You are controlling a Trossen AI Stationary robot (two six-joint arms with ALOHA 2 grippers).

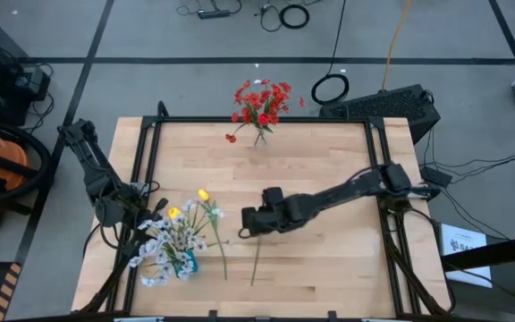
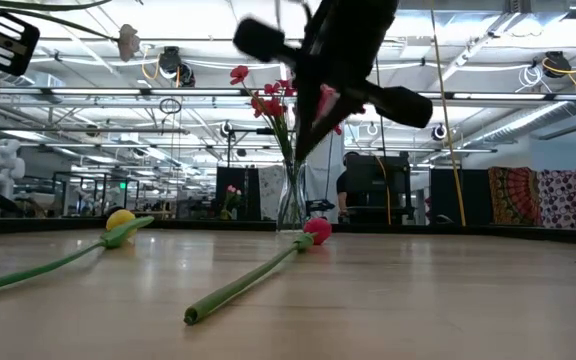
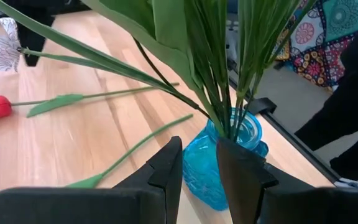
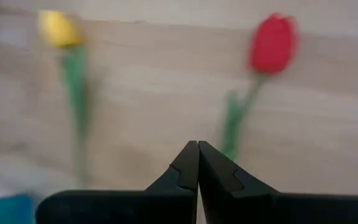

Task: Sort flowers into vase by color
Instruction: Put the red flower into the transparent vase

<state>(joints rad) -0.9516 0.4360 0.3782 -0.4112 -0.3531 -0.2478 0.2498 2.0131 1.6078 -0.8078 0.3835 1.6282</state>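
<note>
My right end effector (image 4: 197,163) closed, empty, frame centre above red tulip (image 4: 272,42), left end effector (image 3: 199,163) parted beside blue vase (image 3: 229,163)

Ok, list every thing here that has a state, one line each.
left gripper: open, empty, by the blue vase
right gripper: shut, empty, above the table
blue vase: upright, holds white sprays and a yellow tulip
clear vase: upright, holds red flowers
red tulip: lying flat on the table
loose yellow tulip: lying flat on the table
</note>
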